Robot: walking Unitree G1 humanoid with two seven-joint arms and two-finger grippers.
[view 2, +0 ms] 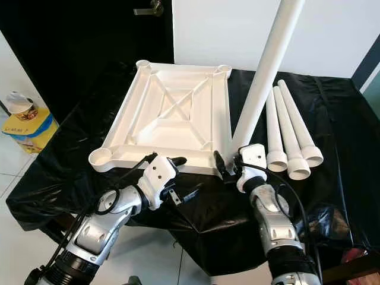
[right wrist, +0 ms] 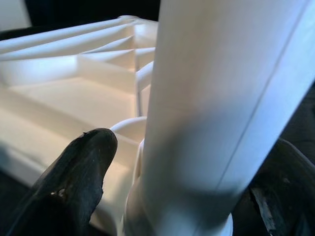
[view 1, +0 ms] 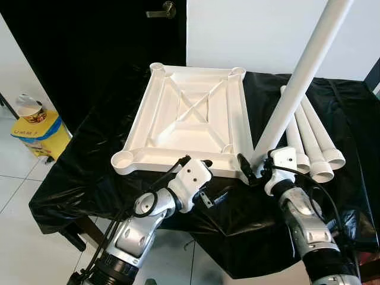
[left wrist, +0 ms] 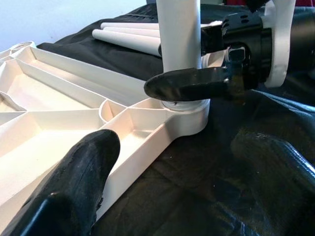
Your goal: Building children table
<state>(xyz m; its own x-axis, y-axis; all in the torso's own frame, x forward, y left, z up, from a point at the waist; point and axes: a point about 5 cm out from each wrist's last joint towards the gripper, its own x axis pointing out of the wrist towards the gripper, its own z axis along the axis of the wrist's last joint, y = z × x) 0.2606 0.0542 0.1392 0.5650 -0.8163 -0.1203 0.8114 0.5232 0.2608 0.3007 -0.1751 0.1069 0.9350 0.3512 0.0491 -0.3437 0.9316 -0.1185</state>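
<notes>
- Head views bright, even daylight; sharp, no motion blur.
- White tabletop near overexposed; rib detail washed out toward its far corners.
- Black sheet around the tabletop shows soft sheen on its folds.
- Beyond the tabletop, dark doorway crushed to black.
- Left wrist view: near finger soft, out of focus.
- Right wrist view: leg shaded on its lower part, close-up blurred.

We seem to be in a plain room of a home, judging by the white wall at the far right, the dark door with its lever handle at the far left, the pale tiled floor and a yellow bin at the left.
</notes>
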